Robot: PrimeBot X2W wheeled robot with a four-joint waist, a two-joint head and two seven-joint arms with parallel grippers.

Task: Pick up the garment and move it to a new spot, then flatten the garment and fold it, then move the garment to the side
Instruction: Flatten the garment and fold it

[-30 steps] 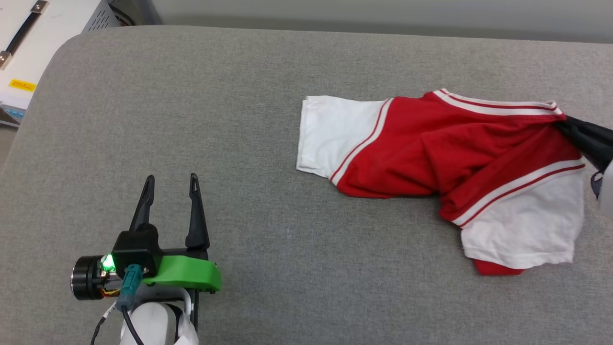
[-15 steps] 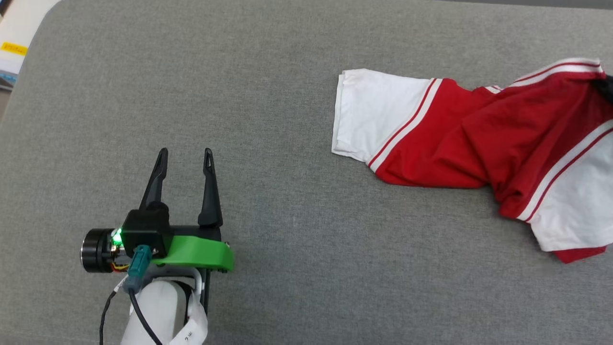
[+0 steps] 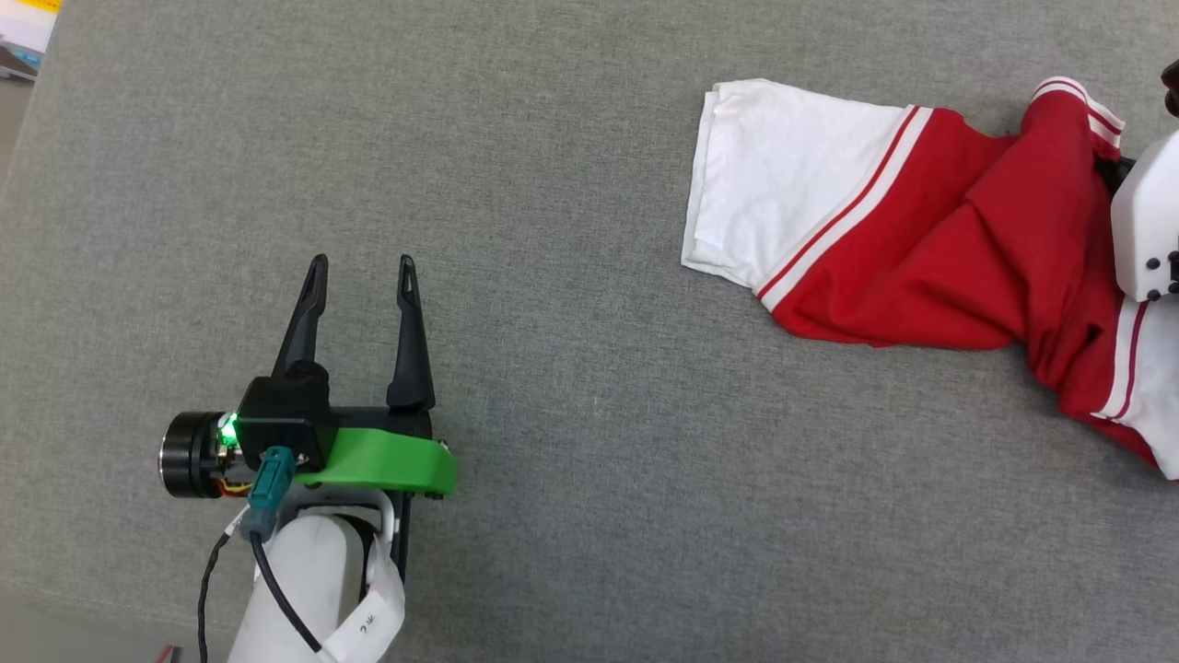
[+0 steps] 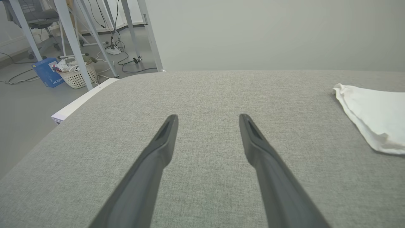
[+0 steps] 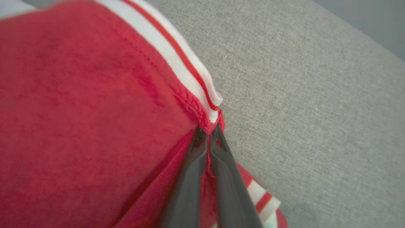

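The red T-shirt (image 3: 930, 249) lies bunched toward the right side of the grey fabric-covered counter (image 3: 571, 516). One white sleeve (image 3: 783, 184) is spread flat toward the middle, and the red body is rucked into ridges that climb toward the right arm. In the right wrist view the right pincer (image 5: 208, 129) is clamped tight on the very edge of the striped trim (image 5: 190, 76), with only a thin fold of cloth between its tips. Well apart from the shirt, the left pincer (image 3: 359, 264) hovers over bare counter, fingers spread wide and holding nothing.

The weak point, as I judge it, is that small bite. The coarse weave could drag on the trailing cloth hard enough to tug the trim free partway through the move. A single hold also lets the shirt rope up and fold onto itself, which would make flattening slower. The right wrist view shows a counter edge beyond the cloth, so a loose sleeve might slip over it
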